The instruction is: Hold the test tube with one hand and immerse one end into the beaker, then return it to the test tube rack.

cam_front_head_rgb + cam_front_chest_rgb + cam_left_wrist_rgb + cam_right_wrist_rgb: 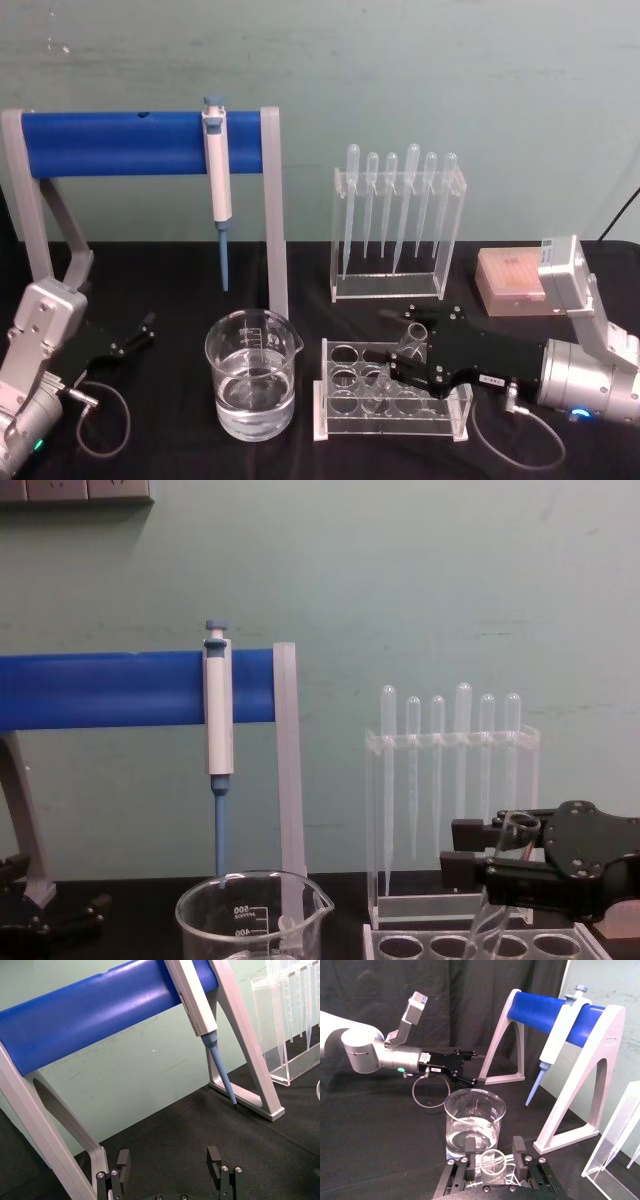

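Clear glass test tube (400,360) tilted in clear plastic rack (345,425), right black pincer (413,352) opening around its upper end. Water-filled clear glass beaker (251,388) just left. Left black pincer (140,329) wide, far left on black table (150,440).

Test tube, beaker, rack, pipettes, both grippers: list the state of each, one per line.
test tube: tilted, lower end in the rack, loose between the right gripper's fingers
beaker: upright, partly filled with clear liquid
rack: other holes empty
pipettes: hanging in their stand
right gripper: opening around the tube
left gripper: open, empty
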Robot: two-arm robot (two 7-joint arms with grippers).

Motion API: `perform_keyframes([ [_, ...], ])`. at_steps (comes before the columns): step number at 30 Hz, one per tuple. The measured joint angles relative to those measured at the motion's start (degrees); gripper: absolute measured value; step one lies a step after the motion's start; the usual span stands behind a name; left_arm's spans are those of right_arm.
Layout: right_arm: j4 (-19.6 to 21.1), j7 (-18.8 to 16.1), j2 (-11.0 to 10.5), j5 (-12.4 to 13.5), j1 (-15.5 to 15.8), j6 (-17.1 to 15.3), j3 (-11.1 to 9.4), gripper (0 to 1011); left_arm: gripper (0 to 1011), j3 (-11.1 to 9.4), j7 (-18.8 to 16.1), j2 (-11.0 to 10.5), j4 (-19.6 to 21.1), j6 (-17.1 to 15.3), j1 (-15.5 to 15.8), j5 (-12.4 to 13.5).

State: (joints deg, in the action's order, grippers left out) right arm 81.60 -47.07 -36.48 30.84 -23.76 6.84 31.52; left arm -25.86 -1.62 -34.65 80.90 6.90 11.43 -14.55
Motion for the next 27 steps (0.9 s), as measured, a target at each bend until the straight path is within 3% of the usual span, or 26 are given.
perform_keyframes([
  [16, 0.38, 0.19, -0.09, 0.02, 0.17, 0.19, -0.18, 947, 1000, 0.00, 0.00, 0.00, 0.00, 0.00, 0.00, 0.00],
  [20, 2.00, 1.03, -0.55, 0.09, 1.25, 0.96, -1.15, 1000, 1000, 0.00, 0.00, 0.00, 0.00, 0.00, 0.00, 0.01],
  [27, 5.54, 2.48, -1.61, 0.18, 3.19, 1.44, -2.85, 1000, 1000, 0.00, 0.00, 0.00, 0.00, 0.00, 0.00, 0.00],
])
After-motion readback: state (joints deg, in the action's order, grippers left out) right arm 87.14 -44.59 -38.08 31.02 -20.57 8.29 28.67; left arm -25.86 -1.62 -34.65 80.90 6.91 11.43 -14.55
